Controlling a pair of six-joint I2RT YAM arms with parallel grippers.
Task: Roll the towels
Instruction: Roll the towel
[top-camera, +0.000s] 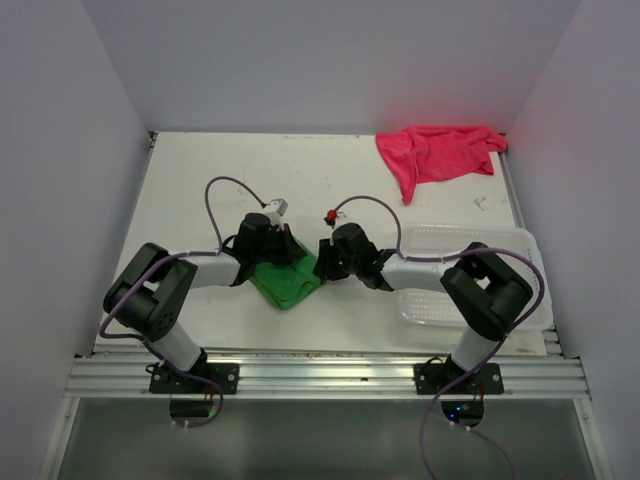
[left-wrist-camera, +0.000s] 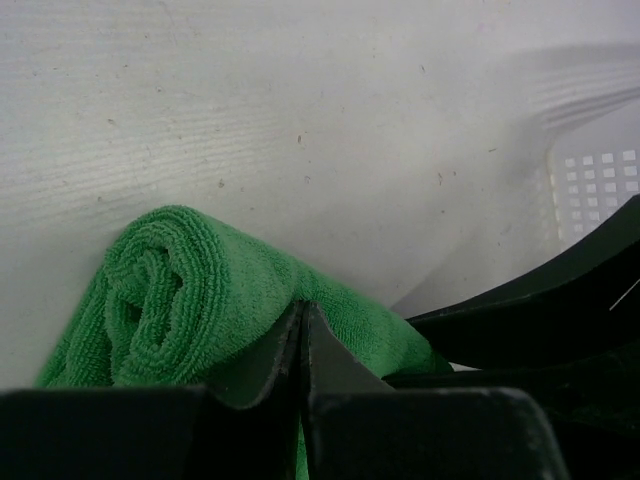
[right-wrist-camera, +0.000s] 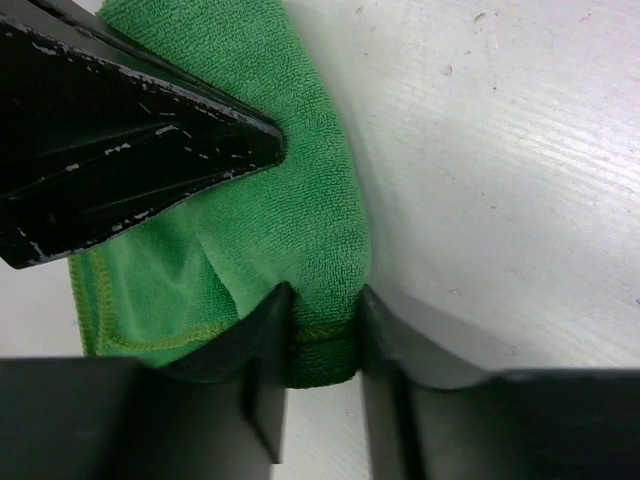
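Left gripper (left-wrist-camera: 303, 312) fully closed, tips down on the green towel (top-camera: 288, 285). Towel is part-rolled on the table (top-camera: 200, 190) between the arms. Right gripper (right-wrist-camera: 325, 293) mostly closed, clamping its folded edge. Basket (top-camera: 470, 245) under right arm. Pink towel (top-camera: 435, 152) crumpled in the far right corner.

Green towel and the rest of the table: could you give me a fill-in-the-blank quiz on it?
Seen end-on from the left wrist, the green towel is ____ into a spiral.
The pink-red towel lies crumpled at the far ____ corner of the table.
The right gripper pinches the edge of the ____ towel.
Missing words: rolled; right; green.
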